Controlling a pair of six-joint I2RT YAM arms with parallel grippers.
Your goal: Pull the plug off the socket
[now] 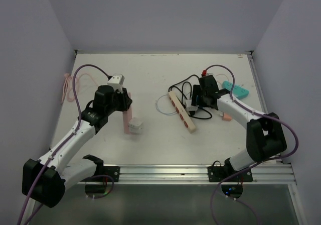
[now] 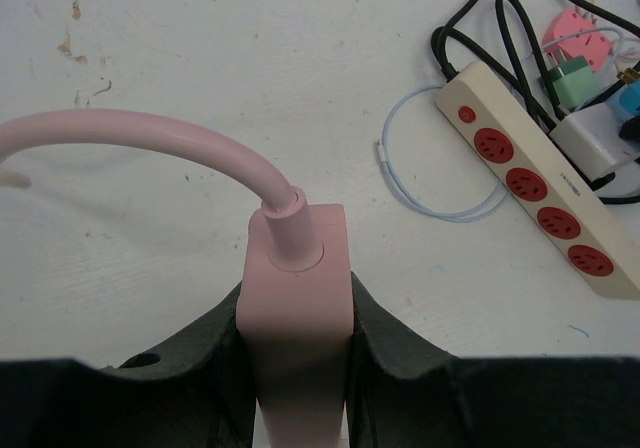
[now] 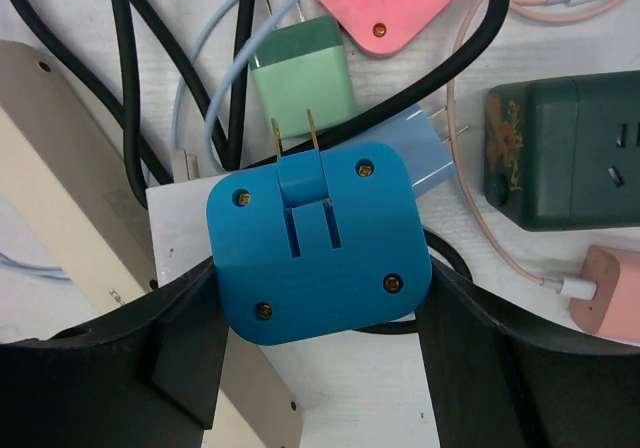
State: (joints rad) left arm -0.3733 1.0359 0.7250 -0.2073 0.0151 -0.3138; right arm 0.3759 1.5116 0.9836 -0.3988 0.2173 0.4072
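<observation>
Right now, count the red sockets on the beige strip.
4, in a row along the strip: first beside the switch, second, third, fourth near the frame's right edge, which may hide more.

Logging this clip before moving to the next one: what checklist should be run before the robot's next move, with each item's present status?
1. Left gripper clamped on the pink power strip: ok.
2. Right gripper closed against both sides of the blue plug: ok.
3. Blue plug's prongs bare, out of any socket: ok.
4. White cube adapter seated in the pink power strip's near end: cannot tell.
5. Beige power strip has its four red sockets unoccupied: ok.
</observation>
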